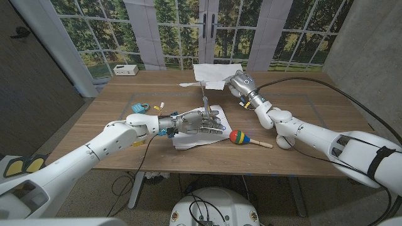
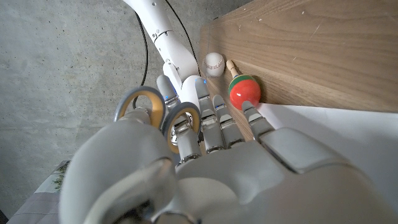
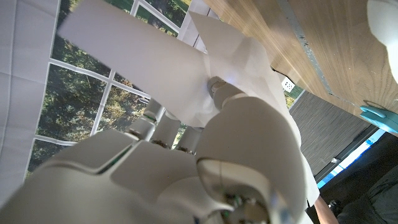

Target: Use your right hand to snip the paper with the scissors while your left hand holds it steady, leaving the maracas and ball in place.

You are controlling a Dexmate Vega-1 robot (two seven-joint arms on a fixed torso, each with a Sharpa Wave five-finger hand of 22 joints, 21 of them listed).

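My left hand lies over a white sheet on the table and grips the scissors, which stick up from it. In the left wrist view their yellow-lined handle loops show beside the fingers of my left hand, with the sheet below. My right hand holds a second white paper raised over the table's far side; the right wrist view shows that paper pinched by my right hand. The maraca and white ball lie right of the sheet.
A blue object and a small yellow piece lie behind my left forearm. A white box stands at the table's far left corner. My right arm crosses above the ball. Bare wood shows on the right.
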